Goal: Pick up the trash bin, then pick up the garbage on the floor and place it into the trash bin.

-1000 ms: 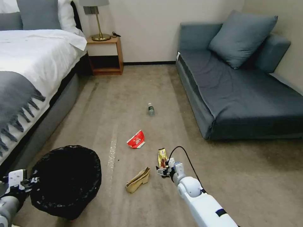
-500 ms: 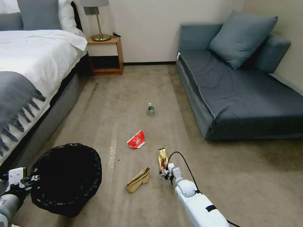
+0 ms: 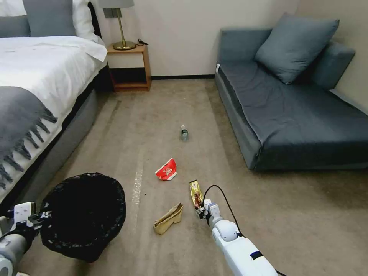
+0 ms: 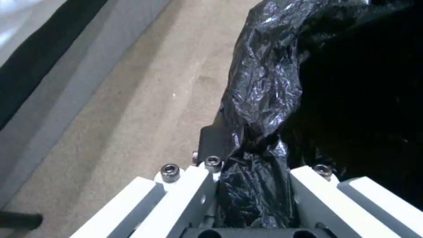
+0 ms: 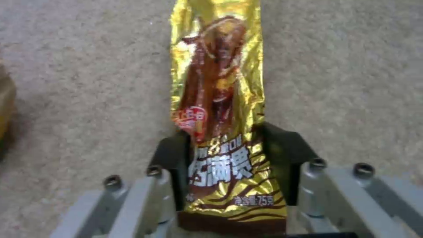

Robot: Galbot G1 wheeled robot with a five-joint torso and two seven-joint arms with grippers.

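Carpet [image 3: 268,214]: gold wrapper [image 5: 220,115] between right end effector [image 5: 227,165] fingers.

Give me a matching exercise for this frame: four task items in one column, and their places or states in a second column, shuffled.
Items:
1. trash bin
2. gold snack wrapper
3. tan paper bag
4. small bottle

States:
A. lying on the carpet far ahead, nearest the sofa
B. between the right gripper fingers
C. its bag-lined rim clamped by the left gripper
D. lying on the carpet beside the right gripper, ungrasped

Pairs: 1-C, 2-B, 3-D, 4-A
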